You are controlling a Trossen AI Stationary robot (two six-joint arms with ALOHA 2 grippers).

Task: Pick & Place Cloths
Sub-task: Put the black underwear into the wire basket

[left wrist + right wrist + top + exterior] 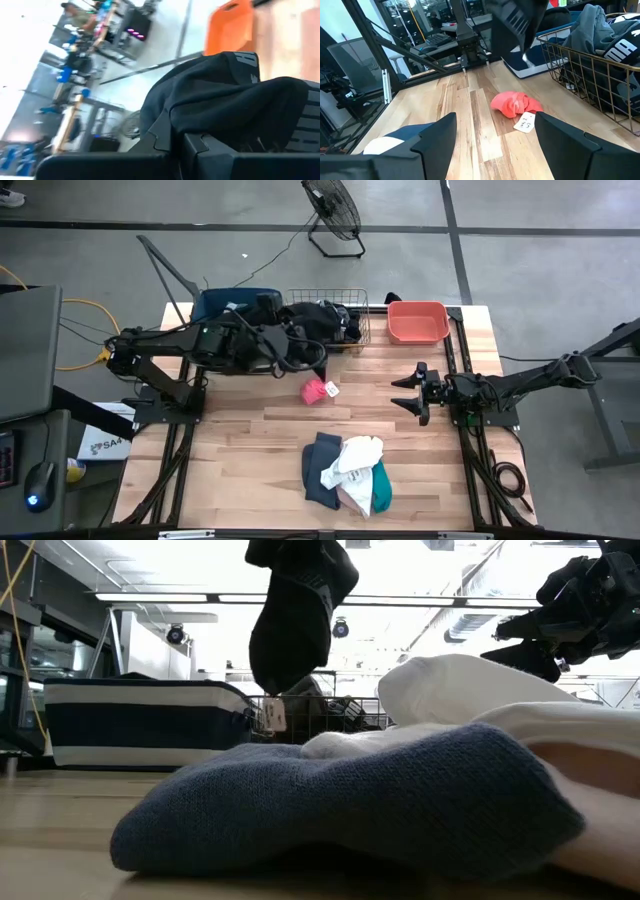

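While the left gripper (pixel 318 358) lifts a clamped black garment (pixel 295 610), right gripper (pixel 413 393) waits, fingers apart; next, carrying it onward.

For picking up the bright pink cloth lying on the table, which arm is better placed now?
The right. Its hand is open and empty, facing the bright pink cloth across bare table. The left hand is nearer, but it is shut on a black cloth held in the air.

A robotics lab or workshop: a butcher-block table (pixel 250 435) stands on a grey concrete floor (pixel 520 270) with taped lines, a floor fan (pixel 332 210) behind, strip ceiling lights (pixel 180 598), and cluttered equipment racks (pixel 415 25) beyond.
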